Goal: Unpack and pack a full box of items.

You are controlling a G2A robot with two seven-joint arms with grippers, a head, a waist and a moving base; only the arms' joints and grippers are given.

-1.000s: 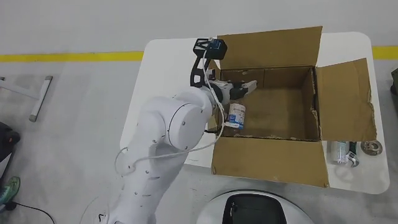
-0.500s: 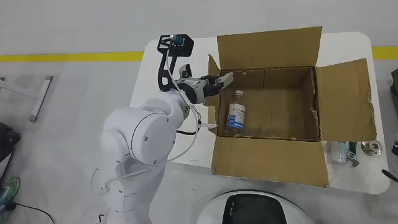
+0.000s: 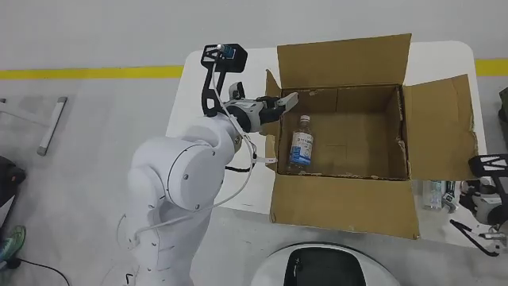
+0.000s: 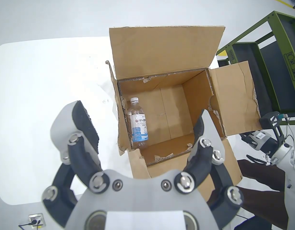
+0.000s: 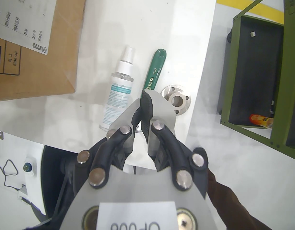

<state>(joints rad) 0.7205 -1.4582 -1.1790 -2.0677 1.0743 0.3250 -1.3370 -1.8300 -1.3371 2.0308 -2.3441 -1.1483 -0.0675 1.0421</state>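
An open cardboard box [image 3: 346, 200] stands on the white table [image 3: 214, 87]. A clear bottle [image 3: 301, 148] with a white cap and blue label lies on the box floor by the left wall, also visible as the bottle [image 4: 138, 125] past my left fingers. My left gripper [image 3: 279, 105] hangs open and empty just outside the box's left rim; in its own view the left gripper [image 4: 144, 118] frames the box [image 4: 162, 56]. My right gripper [image 5: 144, 105] is shut on nothing above the table's front right corner, just short of a spray bottle [image 5: 119, 89].
Right of the box lie the spray bottle [image 3: 432, 195], a green-handled wrench [image 5: 155, 69] and a metal flange [image 5: 176, 100]. The right arm [image 3: 486, 202] hangs over that corner. A green cart [image 5: 255, 72] stands off the table's right side. The box's flaps stick outward.
My left gripper drew back from over the bottle to outside the box's left rim, then held still. The right arm came into the top view at the table's front right corner.
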